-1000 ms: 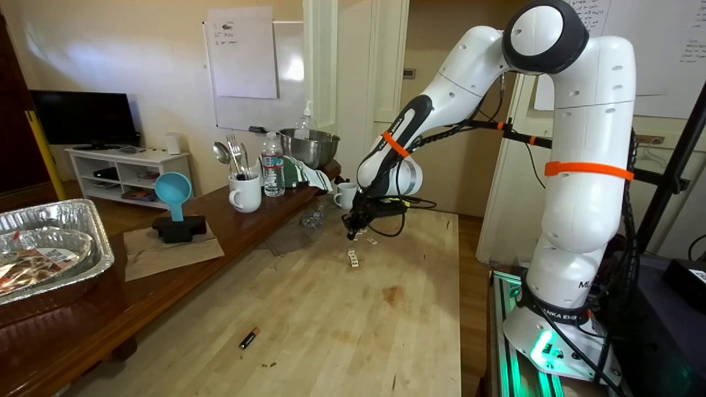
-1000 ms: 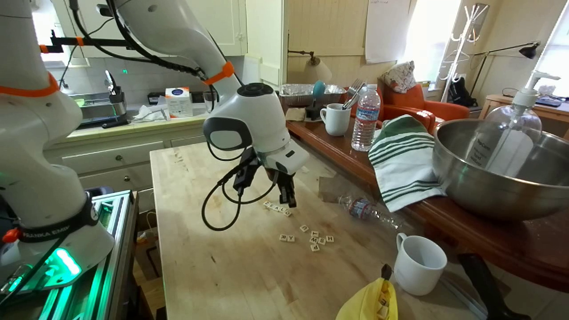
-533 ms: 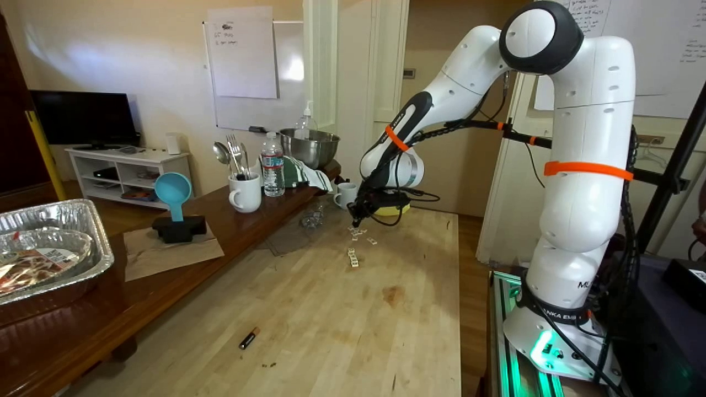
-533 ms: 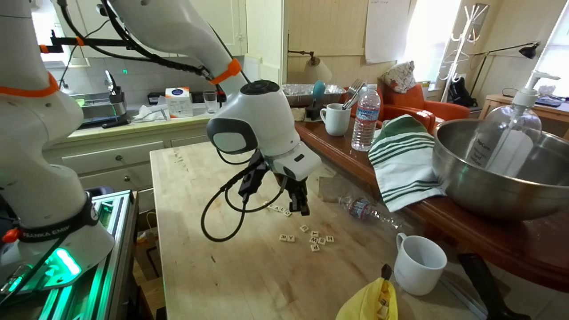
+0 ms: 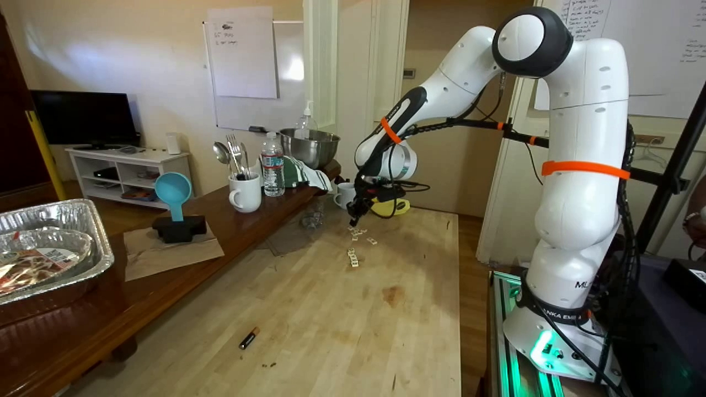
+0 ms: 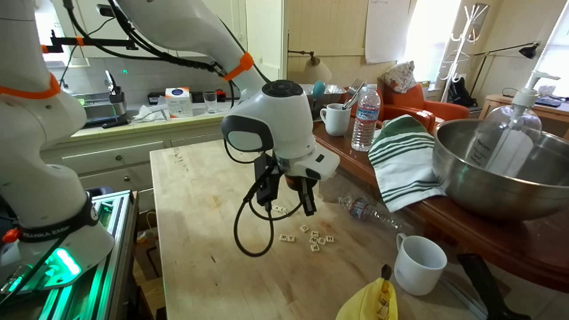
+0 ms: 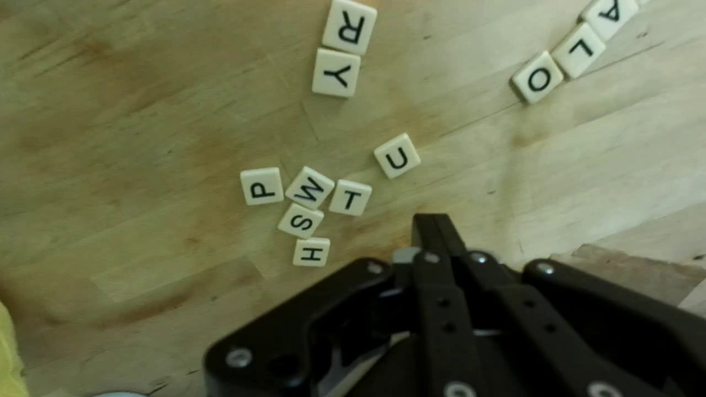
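Pale wooden tabletop [image 6: 240, 284], letter tiles [image 7: 310, 188] strewn across it, and above hangs the gripper [image 7: 433, 220], jaws pressed together! Nearest it in the wrist view lies the U tile [image 7: 397, 156], just apart from the T tile [image 7: 350, 197].

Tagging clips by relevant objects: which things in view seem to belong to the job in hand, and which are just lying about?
Likely in the job:
letter tiles, nearest the shut gripper
yellow pouch, perhaps: pale tile-like pieces show in its opening

Apparently just lying about:
battery
white mug beside the pouch
plastic bottle on its side
striped towel
steel bowl
blue utensil
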Controlling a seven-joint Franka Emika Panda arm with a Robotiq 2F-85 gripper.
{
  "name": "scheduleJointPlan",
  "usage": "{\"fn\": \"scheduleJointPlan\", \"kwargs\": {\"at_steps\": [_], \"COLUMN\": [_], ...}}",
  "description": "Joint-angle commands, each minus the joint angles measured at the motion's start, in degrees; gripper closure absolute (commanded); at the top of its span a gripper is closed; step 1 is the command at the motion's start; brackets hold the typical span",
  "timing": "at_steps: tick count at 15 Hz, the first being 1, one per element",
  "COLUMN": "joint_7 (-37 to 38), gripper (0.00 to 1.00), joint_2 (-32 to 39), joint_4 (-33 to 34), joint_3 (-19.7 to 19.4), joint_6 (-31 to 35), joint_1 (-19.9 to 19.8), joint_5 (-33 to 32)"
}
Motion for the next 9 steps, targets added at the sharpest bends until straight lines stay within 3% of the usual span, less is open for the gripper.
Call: {"fn": "scheduleJointPlan", "kwargs": {"at_steps": [1,2,3,6,9], "joint_7": [-12.0,-14.5,-9.7,-13.4,-15.2], "gripper": [1.0,1.0,0.99,0.99,1.0], "joint_2": [0.9,0.5,-0.1,-0.1,0.3], "joint_4": [3.2,3.5,2.0,2.8,2.5], "joint_3": [-1.4,-2.0,-3.8,-4.6,-4.7], "joint_6": [-9.1,-11.6,-7.6,-10.2,-8.1], "joint_1": [0.0,0.3,2.7,2.9,3.3], "joint_5": [1.8,1.5,1.6,1.7,1.5]}}
